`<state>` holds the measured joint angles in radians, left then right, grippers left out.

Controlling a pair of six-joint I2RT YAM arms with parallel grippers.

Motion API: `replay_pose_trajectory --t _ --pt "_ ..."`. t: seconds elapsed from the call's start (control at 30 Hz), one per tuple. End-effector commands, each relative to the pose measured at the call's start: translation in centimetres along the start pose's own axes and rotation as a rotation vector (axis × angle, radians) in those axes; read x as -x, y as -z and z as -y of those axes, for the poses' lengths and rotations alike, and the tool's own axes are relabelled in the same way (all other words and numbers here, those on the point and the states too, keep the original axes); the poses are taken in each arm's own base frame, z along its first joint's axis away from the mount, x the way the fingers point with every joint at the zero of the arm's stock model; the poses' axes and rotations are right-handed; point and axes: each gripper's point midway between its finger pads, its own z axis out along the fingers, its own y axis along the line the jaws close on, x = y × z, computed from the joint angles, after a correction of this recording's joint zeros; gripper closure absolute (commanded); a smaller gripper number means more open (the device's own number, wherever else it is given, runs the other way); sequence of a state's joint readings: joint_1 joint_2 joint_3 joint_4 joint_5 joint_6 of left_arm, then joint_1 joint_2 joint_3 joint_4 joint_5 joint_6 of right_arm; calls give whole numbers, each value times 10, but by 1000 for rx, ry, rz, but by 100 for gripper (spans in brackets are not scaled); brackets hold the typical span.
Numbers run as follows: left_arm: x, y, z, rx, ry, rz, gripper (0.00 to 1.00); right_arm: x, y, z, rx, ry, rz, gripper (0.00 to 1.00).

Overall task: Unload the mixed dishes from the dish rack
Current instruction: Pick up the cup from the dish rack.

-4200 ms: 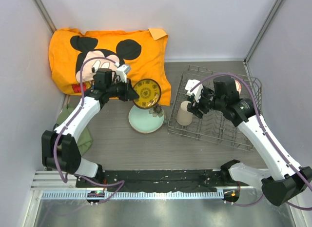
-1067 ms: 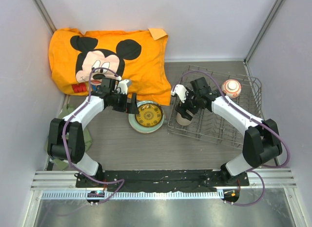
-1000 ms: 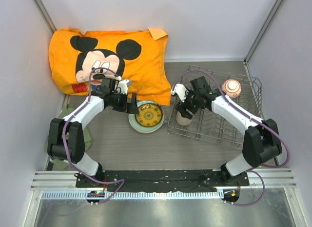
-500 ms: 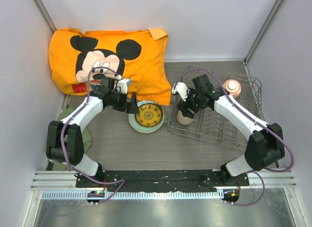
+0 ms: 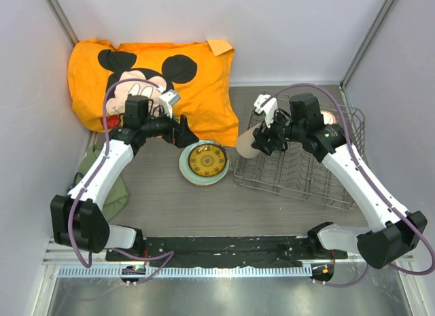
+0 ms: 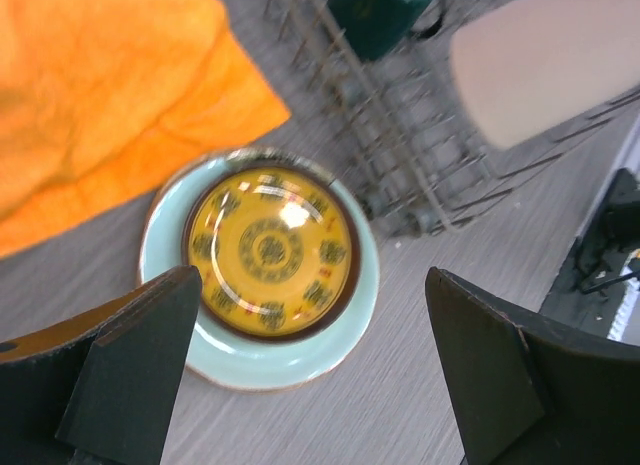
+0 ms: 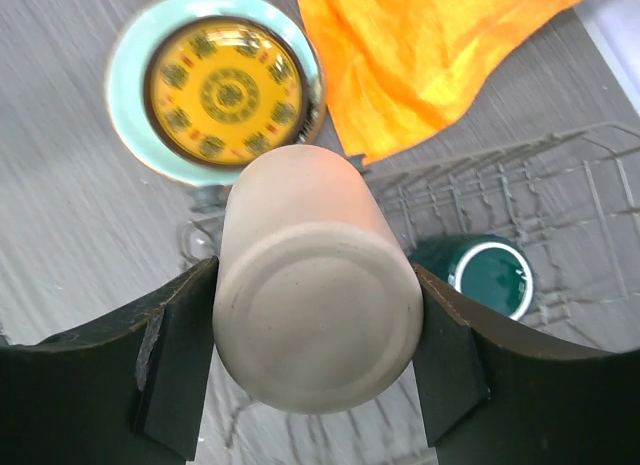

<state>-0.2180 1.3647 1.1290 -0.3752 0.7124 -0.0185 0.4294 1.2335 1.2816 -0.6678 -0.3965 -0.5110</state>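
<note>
The beige cup [image 7: 315, 315] sits clamped between the two fingers of my right gripper [image 5: 262, 141], one finger pressed on each side of its wall. Its flat base faces my wrist camera. It is tipped well over on its side, up off the wires, above the left edge of the dish rack [image 5: 299, 174]. Below it and to the right, the dark teal mug [image 7: 490, 275] stands in the rack with its base up. The small red-orange bowl [image 5: 332, 116] is at the rack's far right end, partly hidden behind my right arm.

Just left of the rack, the pale-green plate [image 5: 187, 168] lies flat on the grey table [image 5: 170, 207], a yellow-brown dish stacked on it. My left gripper [image 6: 320, 385] hangs over this plate with its jaws spread wide and nothing between them.

Past the plate's far edge lies the orange cushion [image 5: 149, 71] with its cartoon mouse. A green cloth [image 5: 119, 190] lies at the table's left side.
</note>
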Motion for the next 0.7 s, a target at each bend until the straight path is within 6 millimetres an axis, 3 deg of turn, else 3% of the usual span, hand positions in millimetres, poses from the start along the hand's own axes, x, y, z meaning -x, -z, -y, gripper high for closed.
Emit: replay_pose_trajectory --t 0.0,0.13,0.3,0.4,0.67 --pt "55 13 47 -184 -83 152 0 54 18 -3 6 -61 193 71" --pt "70 11 78 -335 -15 144 0 74 24 -10 54 -97 277 72" --pt "70 -2 109 -477 56 102 4 100 32 -17 112 -106 367 73" --pt "71 -7 118 -522 86 89 7 111 37 -16 112 -97 395 74" --pt "66 -16 118 -556 134 74 11 126 49 -15 104 -71 437 75"
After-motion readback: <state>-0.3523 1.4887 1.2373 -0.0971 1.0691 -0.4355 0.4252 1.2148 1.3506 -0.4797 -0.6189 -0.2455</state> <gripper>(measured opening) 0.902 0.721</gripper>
